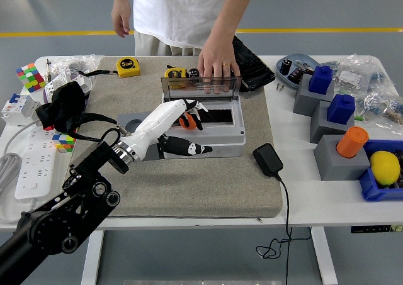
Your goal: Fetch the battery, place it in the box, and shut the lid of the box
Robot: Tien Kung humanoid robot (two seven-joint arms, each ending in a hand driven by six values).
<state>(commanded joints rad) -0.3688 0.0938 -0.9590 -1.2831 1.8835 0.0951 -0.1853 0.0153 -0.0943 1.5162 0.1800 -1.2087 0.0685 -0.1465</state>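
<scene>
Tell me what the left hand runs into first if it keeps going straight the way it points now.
Likely the box's inner right wall: the left hand points rightward across the open compartment, holding the orange battery. Depth is unclear, so it might pass above the rim.

Much of the work sits behind the robot's own hand, and the edges crop the rest.

The white-and-black left robot hand (179, 124) covers most of the orange cylindrical battery (187, 121), so only an orange sliver shows between the fingers, and whether they clasp it cannot be told. That hand also blocks the 9 o'clock half of the grey plastic box (217, 148). The smoky transparent lid (200, 88) veils the fingers of the person's hand (217, 61) behind it. The person is cut off above the chest at 12 o'clock (the other hand (121, 16) hangs free). The black left arm runs out of frame at 7 o'clock. Contents of the crinkled clear plastic bags (362, 71) at 2 o'clock are too small to identify.
</scene>
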